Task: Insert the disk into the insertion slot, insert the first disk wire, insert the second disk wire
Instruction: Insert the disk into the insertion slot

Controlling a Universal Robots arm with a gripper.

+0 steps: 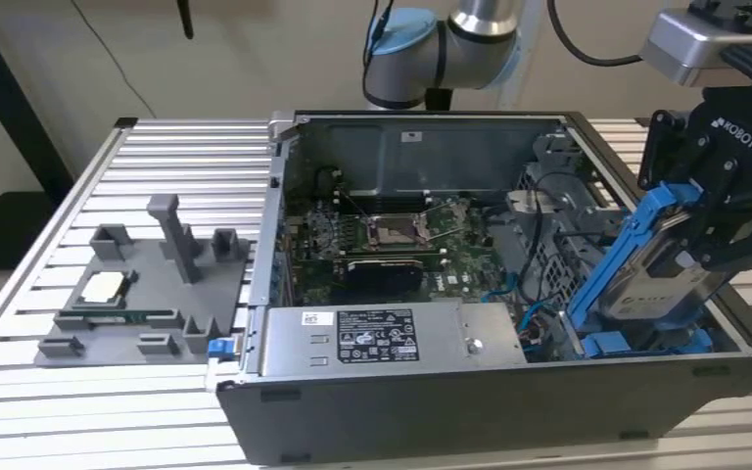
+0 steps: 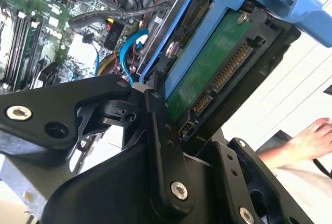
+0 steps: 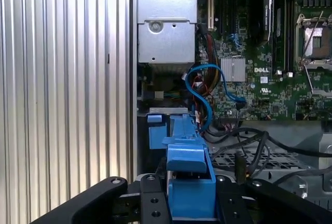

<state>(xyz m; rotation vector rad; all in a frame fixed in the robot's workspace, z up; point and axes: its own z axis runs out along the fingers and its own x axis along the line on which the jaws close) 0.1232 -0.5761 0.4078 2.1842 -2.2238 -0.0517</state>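
Note:
My gripper (image 1: 692, 245) is shut on the disk (image 1: 664, 284), a silver-grey drive clipped in a bright blue carrier. It holds the disk steeply tilted at the exterior view's right side of the open computer case. The disk's lower end rests by the blue rails of the insertion slot (image 1: 637, 343). In the second wrist view the disk's green circuit board (image 2: 218, 63) and connector show between the black fingers (image 2: 161, 130). In the first wrist view the blue carrier (image 3: 189, 177) sits in the gripper (image 3: 191, 206), above the slot's blue rail (image 3: 158, 130). A loose blue wire (image 3: 202, 94) curls beside the slot among black wires (image 3: 249, 141).
The grey power supply (image 1: 376, 338) fills the case's near side. The motherboard with its processor socket (image 1: 390, 230) lies behind it. A grey fixture (image 1: 141, 294) with small parts sits on the slatted table (image 1: 36, 392). A person's hand (image 2: 311, 141) is close by.

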